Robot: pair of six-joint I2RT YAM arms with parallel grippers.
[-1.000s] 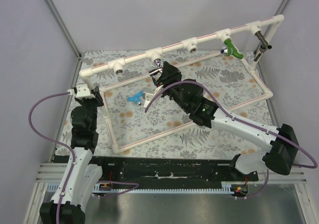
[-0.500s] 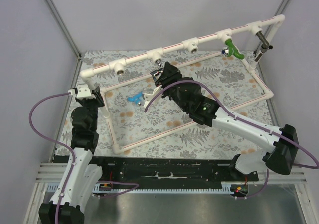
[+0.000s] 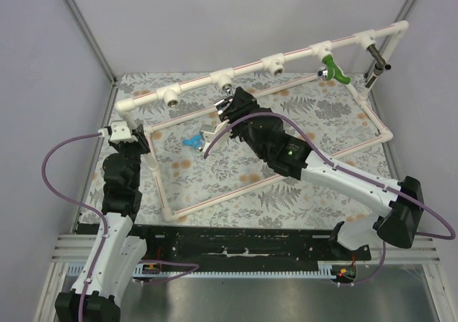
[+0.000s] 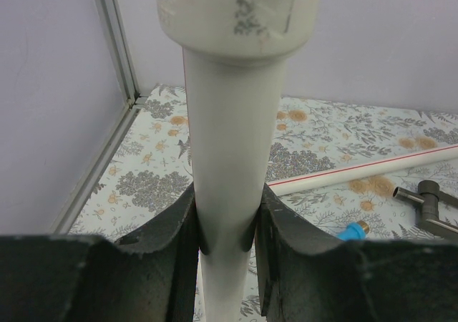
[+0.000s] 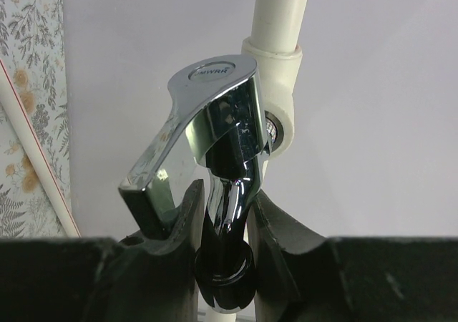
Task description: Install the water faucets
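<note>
A: Tablecloth (image 3: 322, 114)?
B: Pale bkgd w/ grey fern sprigs & orange flowers.
A: Pipe frame (image 3: 249, 68)?
B: White, thin red stripe along the tubes.
A: Taps?
B: Green faucet (image 3: 335, 71) bright green. Silver faucet (image 5: 215, 114) mirror chrome, black lower end. Blue faucet (image 3: 192, 141) lt blue, brass-coloured tip in left wrist view. Grey faucet (image 3: 373, 66) dk grey.
A: Rest?
B: Left arm (image 3: 118, 186) & right arm (image 3: 343, 182) black & white sections. Cables (image 3: 44, 166) purple. Walls (image 3: 215, 21) pale lilac-grey.
</note>
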